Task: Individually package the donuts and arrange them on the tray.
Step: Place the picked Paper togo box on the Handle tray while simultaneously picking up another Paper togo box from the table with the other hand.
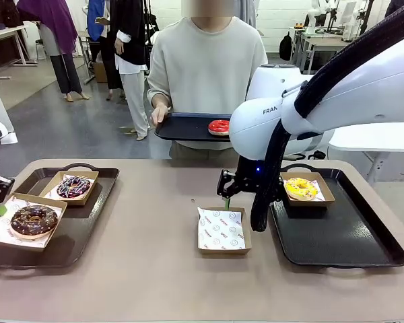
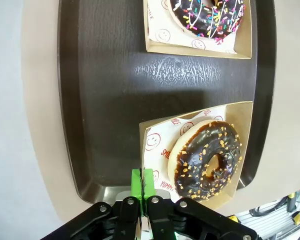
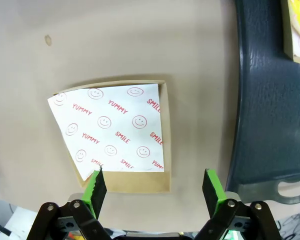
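Left end effector (image 2: 142, 181), pads pressed together, sits far left of the empty box (image 1: 221, 231), just beside the chocolate donut (image 2: 207, 162). The sprinkled donut (image 1: 73, 186) lies left too. Right end effector (image 3: 155, 185), spread wide and empty, hovers just above the box. Red donut (image 1: 219, 126) beyond it, yellow donut (image 1: 300, 188) right; all flat, holes up.

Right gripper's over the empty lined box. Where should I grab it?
Probably the cardboard box by its wall facing the black tray, from straight above, one finger inside. That low wall stands bare, while the paper liner overhangs the opposite one, and the open right gripper has its fingers lined up across it.
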